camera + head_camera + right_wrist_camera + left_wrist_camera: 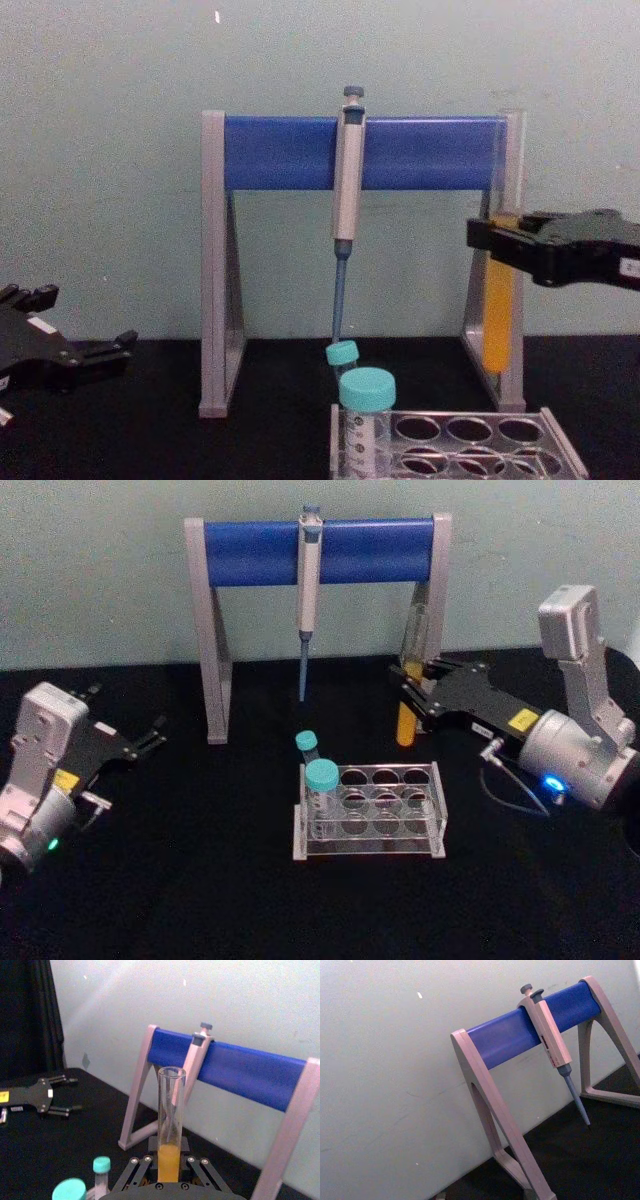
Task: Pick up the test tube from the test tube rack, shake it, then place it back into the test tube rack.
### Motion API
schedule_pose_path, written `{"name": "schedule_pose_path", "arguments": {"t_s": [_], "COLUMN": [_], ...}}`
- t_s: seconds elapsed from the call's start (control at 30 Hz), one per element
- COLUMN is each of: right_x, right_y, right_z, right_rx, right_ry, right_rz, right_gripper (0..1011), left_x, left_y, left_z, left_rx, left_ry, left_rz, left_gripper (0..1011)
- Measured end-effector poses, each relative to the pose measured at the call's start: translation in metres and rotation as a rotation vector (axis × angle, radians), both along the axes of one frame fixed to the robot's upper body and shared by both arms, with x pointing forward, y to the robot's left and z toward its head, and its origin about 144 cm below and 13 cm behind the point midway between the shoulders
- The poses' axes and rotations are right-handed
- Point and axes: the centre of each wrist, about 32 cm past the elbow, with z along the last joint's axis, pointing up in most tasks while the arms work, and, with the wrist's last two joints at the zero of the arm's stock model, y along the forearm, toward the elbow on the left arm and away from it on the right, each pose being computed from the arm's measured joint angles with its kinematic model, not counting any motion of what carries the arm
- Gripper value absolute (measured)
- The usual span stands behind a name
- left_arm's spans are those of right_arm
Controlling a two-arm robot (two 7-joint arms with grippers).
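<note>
My right gripper [405, 692] is shut on the test tube [408, 685], a tall clear tube with yellow-orange liquid in its lower half. It holds the tube upright in the air, behind and to the right of the test tube rack [368, 812]. In the chest view the test tube [497, 300] hangs well above the rack [460, 447], clamped near its middle by the right gripper [490, 240]. The right wrist view sees the test tube [170, 1130] from the side. My left gripper [155, 735] rests open at the far left, and shows low at the left of the chest view [100, 345].
A grey-and-blue pipette stand [318, 550] spans the back, a grey-blue pipette [307, 600] hanging from its bar. Two teal-capped tubes [321, 785] stand in the rack's left holes. The right stand leg [438, 590] is just behind the held tube.
</note>
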Motion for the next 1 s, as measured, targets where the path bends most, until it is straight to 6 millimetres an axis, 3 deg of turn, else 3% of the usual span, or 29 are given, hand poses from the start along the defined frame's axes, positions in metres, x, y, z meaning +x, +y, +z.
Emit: {"name": "schedule_pose_path", "arguments": {"t_s": [0.2,0.47,0.73,1.0], "right_x": [-0.017,-0.024,-0.008,0.009], "right_y": [-0.009,-0.003,0.013,0.018], "right_z": [0.002,0.000,-0.008,-0.010], "right_rx": [-0.035,-0.018,0.039,0.076], "right_ry": [0.041,0.088,0.100,0.069], "right_rz": [0.002,0.093,0.149,0.100], "right_gripper": [224,224,224,224], "left_x": [0.000,0.000,0.000,0.000], "left_y": [0.000,0.000,0.000,0.000], "left_z": [0.000,0.000,0.000,0.000], "left_rx": [0.000,0.000,0.000,0.000], "left_ry": [0.000,0.000,0.000,0.000], "left_rz": [0.000,0.000,0.000,0.000], "left_gripper": [1001,1001,1001,1001]}}
